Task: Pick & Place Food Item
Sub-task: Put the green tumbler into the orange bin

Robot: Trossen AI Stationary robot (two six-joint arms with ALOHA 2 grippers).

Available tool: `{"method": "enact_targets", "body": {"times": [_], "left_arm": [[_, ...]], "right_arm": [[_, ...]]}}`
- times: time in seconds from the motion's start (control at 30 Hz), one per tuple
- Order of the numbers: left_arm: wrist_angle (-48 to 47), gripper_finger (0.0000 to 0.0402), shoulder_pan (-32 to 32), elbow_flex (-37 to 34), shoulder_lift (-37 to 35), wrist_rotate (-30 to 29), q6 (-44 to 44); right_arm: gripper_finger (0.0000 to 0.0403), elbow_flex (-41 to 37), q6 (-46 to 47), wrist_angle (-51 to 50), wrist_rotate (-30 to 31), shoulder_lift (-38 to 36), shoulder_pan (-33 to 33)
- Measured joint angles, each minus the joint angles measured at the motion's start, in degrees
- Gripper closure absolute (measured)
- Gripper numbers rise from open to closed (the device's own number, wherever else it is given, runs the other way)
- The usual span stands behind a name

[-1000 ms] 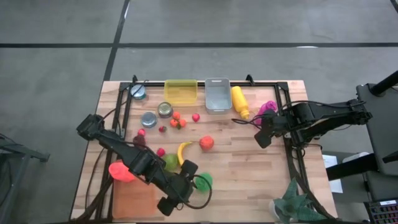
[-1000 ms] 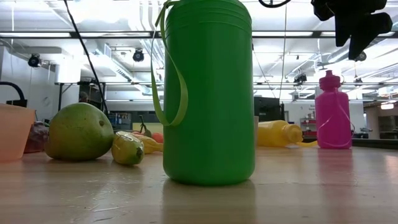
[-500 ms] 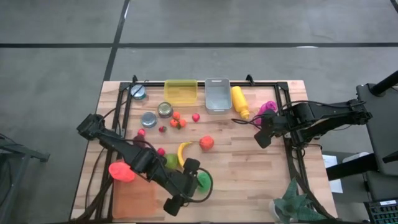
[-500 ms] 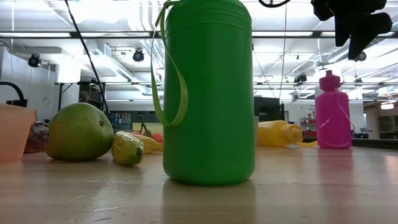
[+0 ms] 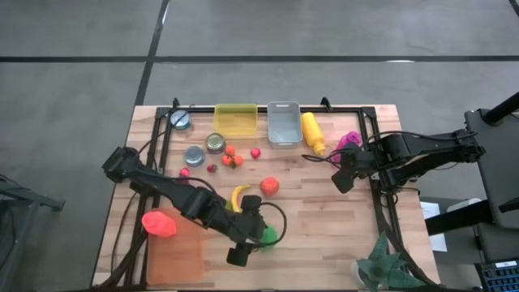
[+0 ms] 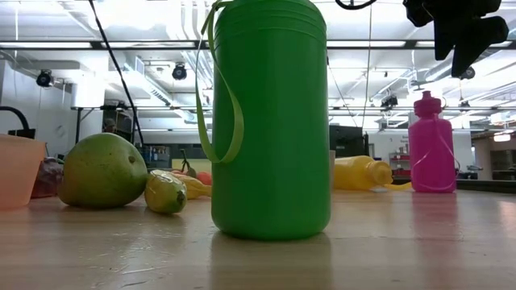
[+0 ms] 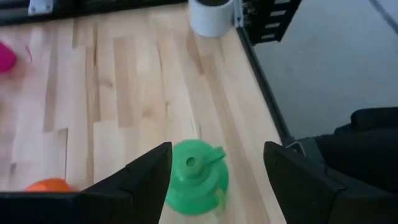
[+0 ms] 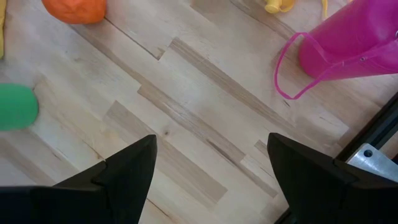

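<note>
- Left gripper (image 5: 238, 253), lower centre of the high view, has swung right over the past second; fingers spread, empty, just above the green bottle (image 5: 266, 236).
- Right gripper (image 5: 344, 180) waits unclenched, right side.
- Banana (image 5: 238, 197), untouched, centre; bottle may be the target.

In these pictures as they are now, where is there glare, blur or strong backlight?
Low view: bright ceiling lights behind the green bottle leave its front in shade; the table reflects them faintly. Left wrist view: the pink object at the edge is blurred. High view: even light.
</note>
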Motion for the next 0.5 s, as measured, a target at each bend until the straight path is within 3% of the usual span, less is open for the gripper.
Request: {"method": "enact_targets", "body": {"times": [0.5], "left_arm": [[8.54, 0.0144, 2.11, -7.45, -0.04, -0.18, -2.15]], "right_arm": [[0.0099, 0.0, 0.02, 0.04, 0.0, 0.0, -0.01]]}}
